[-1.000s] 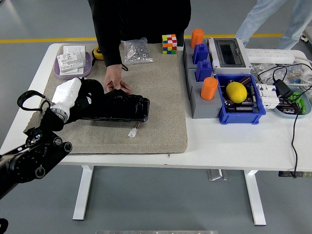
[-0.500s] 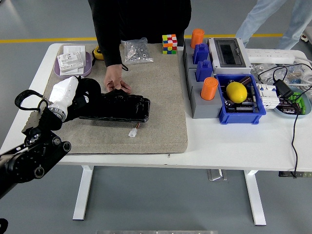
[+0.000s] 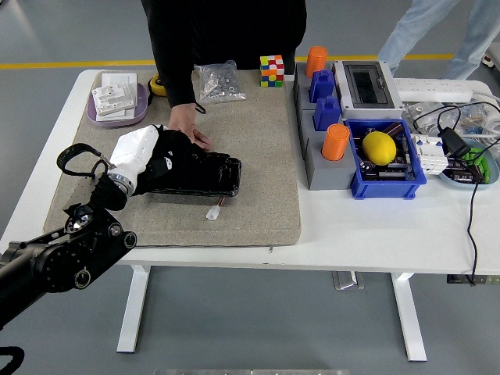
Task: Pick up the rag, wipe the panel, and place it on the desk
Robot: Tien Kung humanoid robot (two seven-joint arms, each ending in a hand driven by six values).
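Note:
A glossy black panel (image 3: 199, 176) lies on the beige mat (image 3: 258, 156) at the table's left. My left hand (image 3: 160, 156), with its white back shell (image 3: 134, 151), rests on the panel's left end. Its black fingers are curled over a dark bunched rag (image 3: 170, 144), which is hard to tell from the fingers and the panel. A person at the far side presses one hand (image 3: 187, 133) on the panel's far edge, right beside my hand. My right arm is out of the picture.
A small white connector (image 3: 212, 211) lies on the mat just in front of the panel. A purple tray (image 3: 117, 103), a screw bag (image 3: 217, 82) and a colour cube (image 3: 271, 69) stand behind. Grey holders with orange cups (image 3: 335, 141) and a blue bin (image 3: 387, 181) stand right.
My left hand has slid to the right along the panel, toward the person's hand. The person's hand and the panel have stayed in place.

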